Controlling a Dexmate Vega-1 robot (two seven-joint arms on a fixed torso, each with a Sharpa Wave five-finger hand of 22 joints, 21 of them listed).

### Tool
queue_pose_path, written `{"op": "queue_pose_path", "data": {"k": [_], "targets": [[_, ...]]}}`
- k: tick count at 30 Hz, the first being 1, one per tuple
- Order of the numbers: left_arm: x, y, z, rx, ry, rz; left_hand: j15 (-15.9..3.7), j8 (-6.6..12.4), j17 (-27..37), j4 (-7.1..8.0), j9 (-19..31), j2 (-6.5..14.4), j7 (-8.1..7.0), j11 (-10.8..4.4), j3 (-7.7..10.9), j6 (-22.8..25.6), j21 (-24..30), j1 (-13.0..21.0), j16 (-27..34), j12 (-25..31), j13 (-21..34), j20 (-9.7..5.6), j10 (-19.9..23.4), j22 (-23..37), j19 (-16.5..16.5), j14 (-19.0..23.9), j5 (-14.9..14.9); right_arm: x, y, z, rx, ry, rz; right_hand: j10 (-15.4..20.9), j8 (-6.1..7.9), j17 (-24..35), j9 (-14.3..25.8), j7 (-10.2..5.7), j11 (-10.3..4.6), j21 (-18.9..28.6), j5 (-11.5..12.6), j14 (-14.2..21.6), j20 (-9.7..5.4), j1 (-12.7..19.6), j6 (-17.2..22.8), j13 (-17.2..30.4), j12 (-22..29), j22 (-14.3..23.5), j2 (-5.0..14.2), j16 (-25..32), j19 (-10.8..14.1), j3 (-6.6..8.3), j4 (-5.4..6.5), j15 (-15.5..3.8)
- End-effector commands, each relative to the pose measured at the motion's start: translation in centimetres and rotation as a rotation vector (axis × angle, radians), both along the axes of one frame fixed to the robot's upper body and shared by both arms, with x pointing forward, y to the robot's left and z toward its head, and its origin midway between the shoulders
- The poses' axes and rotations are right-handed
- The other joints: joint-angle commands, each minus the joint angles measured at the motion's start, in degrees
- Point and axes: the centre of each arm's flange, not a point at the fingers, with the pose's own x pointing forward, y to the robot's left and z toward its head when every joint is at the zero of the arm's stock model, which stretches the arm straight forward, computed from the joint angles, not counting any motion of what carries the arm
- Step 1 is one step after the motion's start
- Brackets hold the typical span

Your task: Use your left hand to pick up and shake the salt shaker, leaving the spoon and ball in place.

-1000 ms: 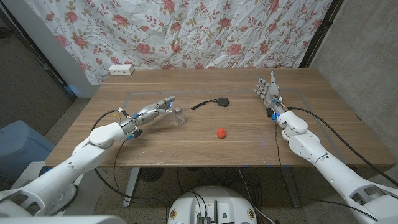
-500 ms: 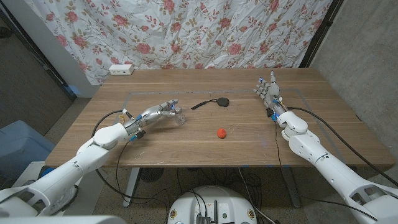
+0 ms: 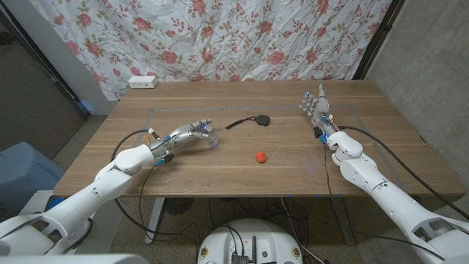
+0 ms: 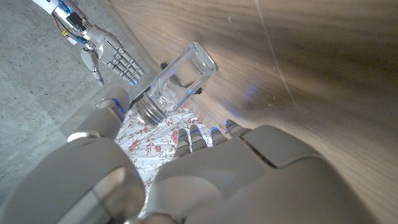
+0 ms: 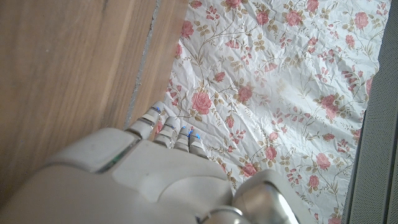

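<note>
Closing on the clear glass salt shaker with its ribbed metal cap (image 3: 213, 138) is, by my reading, the step in hand, and doing it well means wrapping the glass body squarely before any lift, then shaking in place so the arm never sweeps toward the black spoon (image 3: 253, 121) or the small red ball (image 3: 259, 156). In the head view the shaker stands left of the tabletop's middle, with the left hand (image 3: 189, 132) reaching in from the left edge, forearm low and slanted toward the centre, fingers held open beside the shaker. Whether they already press the glass I cannot tell from here. The spoon lies just beyond the shaker toward the far edge; the ball sits apart from both, nearer the front edge. The right hand (image 3: 315, 107) stands upright near the wooden table's (image 3: 308, 165) right edge, fingers straight and slightly spread, holding nothing.

In the left wrist view the shaker (image 4: 173, 83) sits past the fingertips (image 4: 196, 132) with a gap showing, so the hand looks not yet clamped.

In the right wrist view the right hand (image 5: 155, 171) points its fingers (image 5: 163, 124), close together, along the bare wood toward the flowered curtain (image 5: 280, 81).
</note>
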Motion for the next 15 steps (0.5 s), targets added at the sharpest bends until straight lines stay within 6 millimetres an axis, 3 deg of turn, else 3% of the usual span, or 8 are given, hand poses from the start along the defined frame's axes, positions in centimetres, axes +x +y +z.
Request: {"op": "queue_pose_path", "data": {"k": [1,15], "targets": [[0.81,-0.02,0.12,0.040,0.000,-0.004,-0.36,0.75,0.10,0.00,0.24,-0.17,0.20,-0.11,0.32,1.48,0.40,1.02,0.51,0.37,0.09,0.57,1.17,0.17,-3.42,-1.13,0.04,0.00,0.00,0.00,0.000,0.000,0.000,-0.66,0.22,0.09,0.17,0.44,0.04,0.52,0.34,-0.32,0.17,-0.14,-0.05,0.17,0.24,0.29,5.60,0.31,0.34,-0.32,0.25,-1.92],[1.42,0.22,0.38,0.072,0.001,-0.004,-0.94,2.17,0.08,-0.01,0.36,-1.01,0.23,-1.05,0.34,6.11,0.74,2.84,1.05,1.28,0.22,0.63,5.85,0.17,-2.39,1.17,-0.03,0.00,0.00,0.01,0.000,0.000,0.000,-0.53,0.23,0.15,0.17,0.44,0.03,0.53,0.35,-0.30,0.15,-0.13,-0.03,0.22,0.28,0.29,5.61,0.31,0.35,-0.34,0.25,-1.93]]}}
